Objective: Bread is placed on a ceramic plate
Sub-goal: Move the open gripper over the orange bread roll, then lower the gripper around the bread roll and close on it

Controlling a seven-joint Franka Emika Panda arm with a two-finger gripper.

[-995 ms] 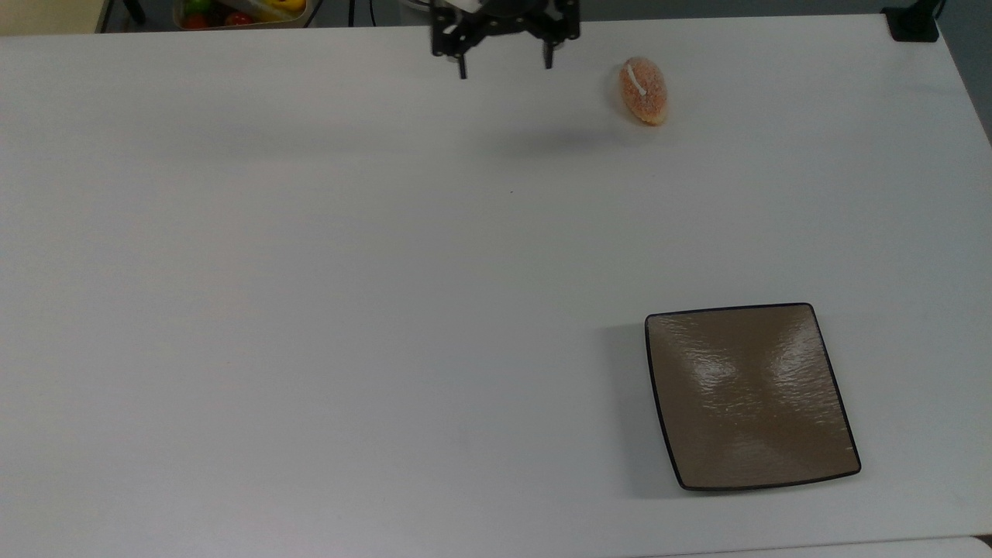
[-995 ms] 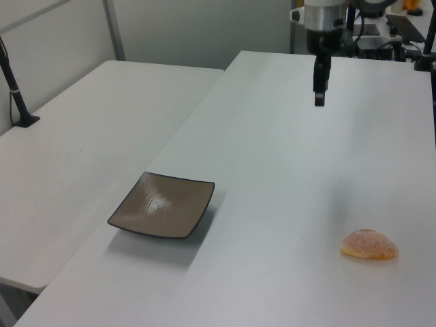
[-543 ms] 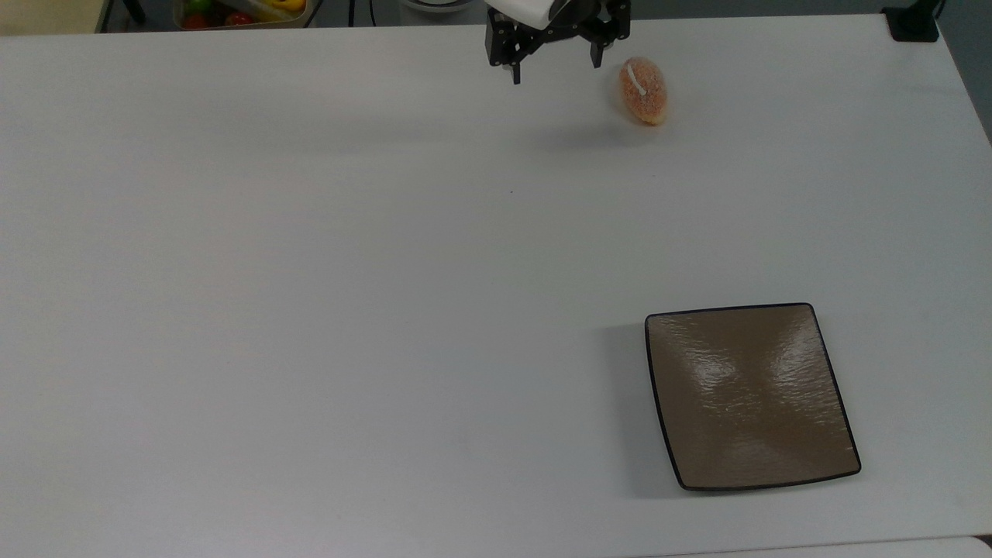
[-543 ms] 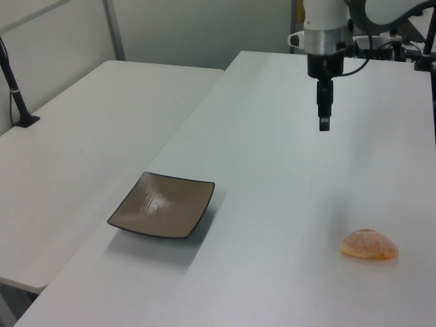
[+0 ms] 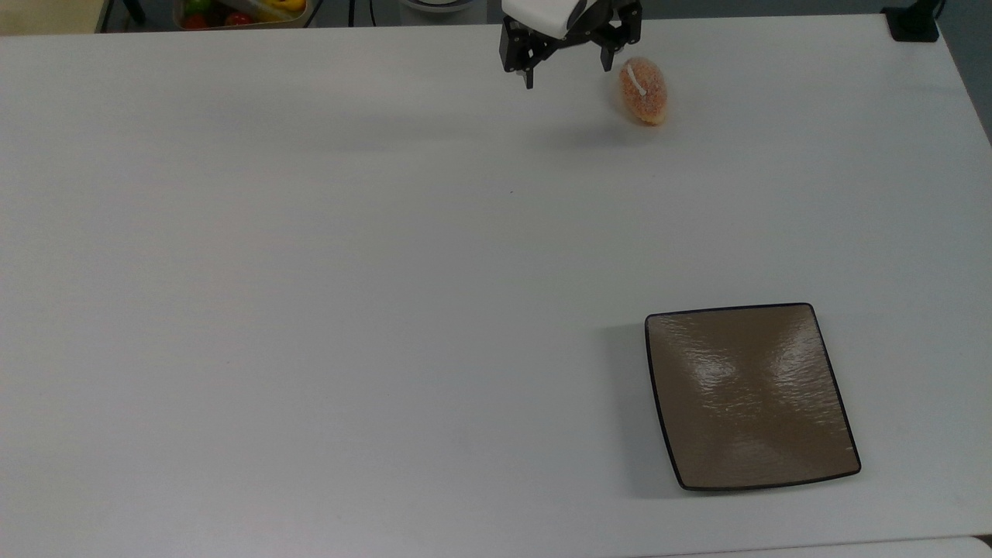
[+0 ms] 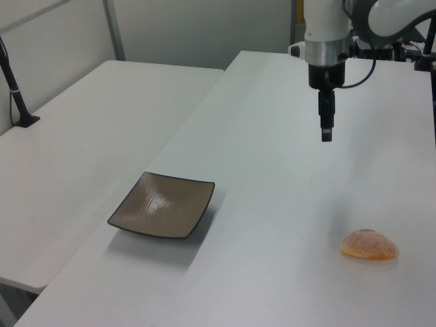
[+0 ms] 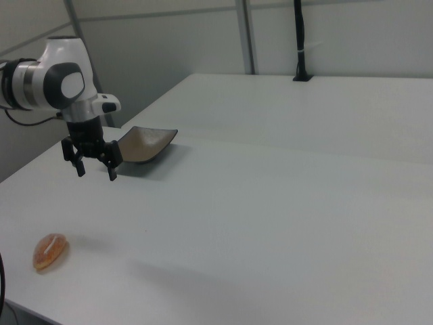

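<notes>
Jaws spread apart and empty, hanging above the desk just beside the bread at the top view's upper centre, probably lining up a grasp; ceramic plate waits lower right.

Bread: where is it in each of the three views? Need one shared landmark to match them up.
Top view: the bread lies near the upper edge, right of centre, on the white table.
Left view: bread at lower right.
Right view: bread at lower left.
Shared landmark: the square brown ceramic plate, at the top view's lower right, the left view's centre-left, and the right view's upper left.
</notes>
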